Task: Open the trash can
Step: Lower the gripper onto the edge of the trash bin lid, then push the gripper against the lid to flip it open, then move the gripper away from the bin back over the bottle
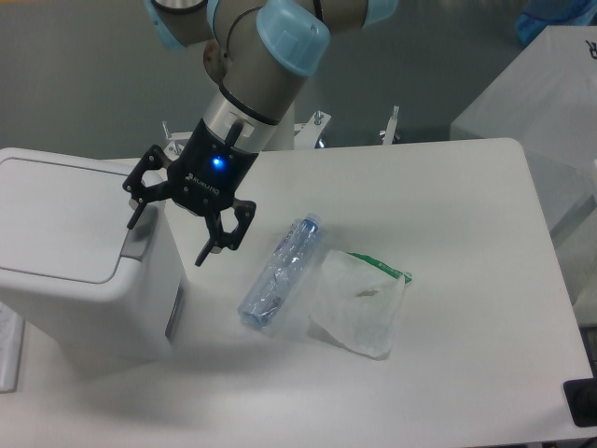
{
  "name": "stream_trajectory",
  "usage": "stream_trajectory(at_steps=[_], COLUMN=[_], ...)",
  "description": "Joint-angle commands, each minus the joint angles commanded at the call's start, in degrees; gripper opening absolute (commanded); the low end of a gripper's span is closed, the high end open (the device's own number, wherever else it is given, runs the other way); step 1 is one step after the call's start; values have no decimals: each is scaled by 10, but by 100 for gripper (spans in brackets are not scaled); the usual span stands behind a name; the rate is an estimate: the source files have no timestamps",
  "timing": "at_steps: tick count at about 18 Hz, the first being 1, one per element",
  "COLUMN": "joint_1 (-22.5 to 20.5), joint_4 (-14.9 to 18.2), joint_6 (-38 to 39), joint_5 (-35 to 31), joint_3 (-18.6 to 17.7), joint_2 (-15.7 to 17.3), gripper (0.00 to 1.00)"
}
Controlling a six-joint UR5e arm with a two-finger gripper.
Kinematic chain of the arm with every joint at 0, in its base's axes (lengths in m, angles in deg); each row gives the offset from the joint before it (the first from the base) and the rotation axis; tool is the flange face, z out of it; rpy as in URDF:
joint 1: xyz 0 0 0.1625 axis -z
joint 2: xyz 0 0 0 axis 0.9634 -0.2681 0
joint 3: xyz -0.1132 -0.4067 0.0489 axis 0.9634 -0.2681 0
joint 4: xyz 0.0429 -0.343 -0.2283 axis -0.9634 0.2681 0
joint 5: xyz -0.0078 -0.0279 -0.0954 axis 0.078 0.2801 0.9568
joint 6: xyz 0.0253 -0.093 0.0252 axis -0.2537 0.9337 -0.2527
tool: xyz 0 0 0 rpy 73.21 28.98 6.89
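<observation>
Trash can (79, 266) first: we find it at the table's nine o'clock edge, a big white bin with its flat lid (61, 217) down and a grey push tab (140, 238) at the lid's three o'clock side. Our gripper (168, 229) hangs right over that tab with its fingers spread wide and holding nothing; one fingertip sits at the tab's upper corner, the other points down past the bin's wall toward the table (448, 215). Whether the near tip touches the tab we cannot tell. We judge this to be the approach step, with the press not yet made, since the lid lies flat. The next move, as we see it, calls for bringing one fingertip squarely down onto the tab and pushing until the lid springs, keeping the other finger clear of the bin's side. At four o'clock from the gripper lie a clear bottle (280, 273) and, just beside it, a clear bag (359, 301) with a green strip; both are well out of the way.
</observation>
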Motion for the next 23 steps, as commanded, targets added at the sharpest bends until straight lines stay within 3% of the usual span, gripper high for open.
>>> stream_trajectory(at_steps=[3,17,23], joint_1=[0,4,4], joint_4=[-15,-18,-18], joint_6=[1,4,21], joint_5=[-18,-20,-22], joint_3=[-2,-3,19], joint_2=[-1,-7,-5], gripper=[100,100,100])
